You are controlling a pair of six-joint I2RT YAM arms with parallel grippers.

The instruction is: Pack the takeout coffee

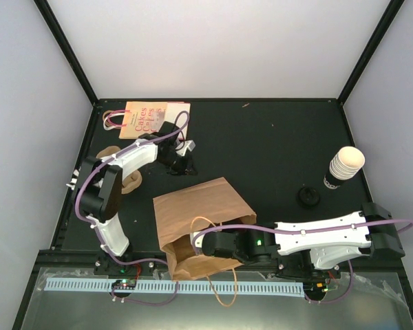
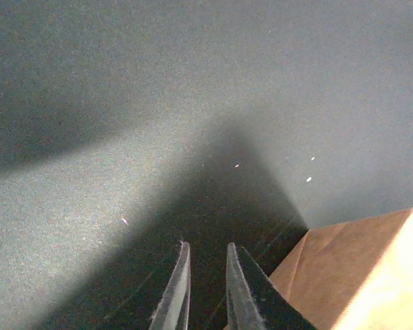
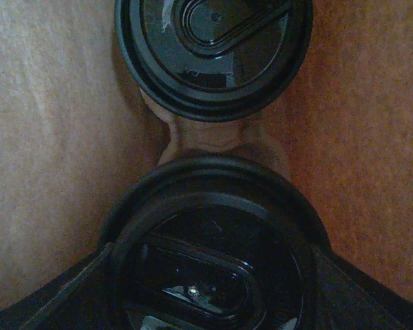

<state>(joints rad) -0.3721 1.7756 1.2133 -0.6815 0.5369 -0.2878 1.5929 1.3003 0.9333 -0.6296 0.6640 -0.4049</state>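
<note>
right tool (image 3: 210, 299): clamped on coffee (image 3: 213, 227) inside bag (image 1: 199, 206), second cup (image 3: 213, 48) deeper in | left tool (image 2: 205, 289): a slit apart, empty, just beside bag

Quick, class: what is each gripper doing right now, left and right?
Left gripper: open only by a narrow gap, holding nothing.
Right gripper: closed on a takeout coffee inside the brown paper bag.

Brown paper bag (image 1: 199, 210): matt, creased, fibrous. Round black plastic lid of the takeout coffee (image 3: 213, 275): glossy, smooth. Flat black tabletop (image 1: 275, 137): matt, finely grainy. Cream cup stack (image 1: 346, 163) at 3 o'clock: matt paper.
</note>
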